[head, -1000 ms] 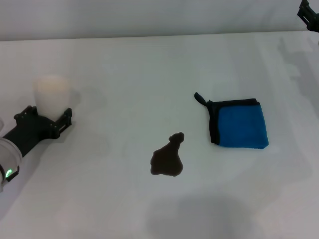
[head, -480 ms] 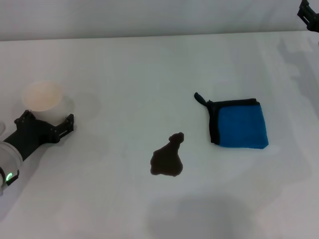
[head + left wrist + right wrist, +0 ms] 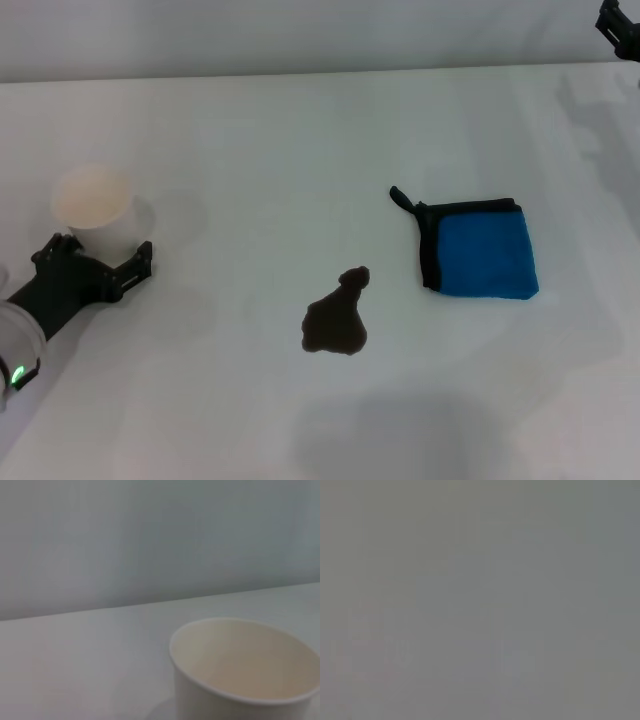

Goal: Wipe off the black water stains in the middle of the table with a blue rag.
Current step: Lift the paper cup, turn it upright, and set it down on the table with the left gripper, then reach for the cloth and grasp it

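Observation:
The black water stains (image 3: 335,320) are one small dark pear-shaped puddle in the middle of the white table (image 3: 300,140). The blue rag (image 3: 482,250) lies folded flat to the puddle's right, black edging and loop toward the puddle, with nothing touching it. My left gripper (image 3: 98,252) is open at the far left, its fingers flanking the near side of a white paper cup (image 3: 92,203). The cup also shows in the left wrist view (image 3: 245,675), upright and empty. My right gripper (image 3: 620,25) shows only partly at the far right corner, away from the rag.
The table's far edge meets a pale wall (image 3: 300,35). The paper cup stands far to the left of the stains. The right wrist view shows only plain grey.
The paper cup went from tilted in the left gripper to standing upright on the table. The left gripper has drawn back a little toward me. Rag, stain and right arm have not moved.

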{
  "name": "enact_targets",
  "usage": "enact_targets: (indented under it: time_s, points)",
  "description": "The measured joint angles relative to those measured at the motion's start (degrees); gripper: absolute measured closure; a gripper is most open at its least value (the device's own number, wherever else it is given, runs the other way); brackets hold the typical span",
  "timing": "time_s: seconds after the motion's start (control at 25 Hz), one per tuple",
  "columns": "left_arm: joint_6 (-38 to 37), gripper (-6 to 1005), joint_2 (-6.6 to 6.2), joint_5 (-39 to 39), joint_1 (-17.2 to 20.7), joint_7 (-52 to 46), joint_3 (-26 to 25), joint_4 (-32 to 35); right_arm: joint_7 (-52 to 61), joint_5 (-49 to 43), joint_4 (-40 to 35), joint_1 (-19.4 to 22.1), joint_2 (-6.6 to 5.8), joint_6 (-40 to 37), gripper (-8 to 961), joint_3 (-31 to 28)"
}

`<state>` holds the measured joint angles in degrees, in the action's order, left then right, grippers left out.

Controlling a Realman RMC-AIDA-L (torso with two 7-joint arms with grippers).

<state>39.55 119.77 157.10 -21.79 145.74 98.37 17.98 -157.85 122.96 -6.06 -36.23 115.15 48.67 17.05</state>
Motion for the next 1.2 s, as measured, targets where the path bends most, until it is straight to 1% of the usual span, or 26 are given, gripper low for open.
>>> enact_targets:
  time_s: [0.16,0.2,0.24,0.4,0.56,0.64,0.84,0.88,0.92,1.08,1.2]
  points:
    - [-0.02,108,-0.02,-0.06,3.96,-0.24,1.09,4.11,0.00,0.00,0.00,-0.10,-0.01,0.01,96,0.00]
    - [-0.02,108,-0.02,-0.06,3.96,-0.24,1.09,4.11,0.00,0.00,0.00,-0.12,-0.01,0.01,96,0.00]
    - [0.01,108,-0.10,-0.12,5.85,-0.27,1.28,5.75,0.00,0.00,0.00,-0.14,-0.01,0.01,96,0.00]
    - [1.42,108,-0.14,-0.13,7.30,-0.33,1.27,6.08,0.00,0.00,0.00,-0.16,-0.01,0.00,97,0.00]
    - [4.91,108,-0.15,-0.14,9.19,-0.68,1.29,6.05,0.00,0.00,-0.05,-0.25,-0.01,-0.05,97,-0.02]
    - [8.24,108,-0.14,0.68,10.31,-1.49,1.29,6.02,0.00,0.00,-0.07,-0.24,-0.01,-0.11,97,-0.15]
    - [20.10,108,-0.08,6.54,14.56,-2.86,1.25,4.82,0.00,0.00,-0.09,0.19,-0.01,-0.37,97,-0.56]
    - [20.10,108,-0.08,6.54,14.56,-2.86,1.25,4.82,0.00,0.00,-0.09,0.31,-0.01,-0.40,97,-0.62]
    - [24.54,108,-0.01,8.37,16.18,-2.92,1.24,4.47,0.00,0.00,-0.09,0.37,-0.01,-0.41,97,-0.63]
    - [32.59,109,-0.03,10.39,17.70,-4.35,0.65,2.81,0.00,0.19,-0.09,0.67,-0.04,-0.47,97,-0.65]
    - [39.52,109,-0.12,10.57,17.93,-6.31,-2.37,0.84,0.32,0.34,-0.09,0.72,-0.08,-0.75,97,-0.68]
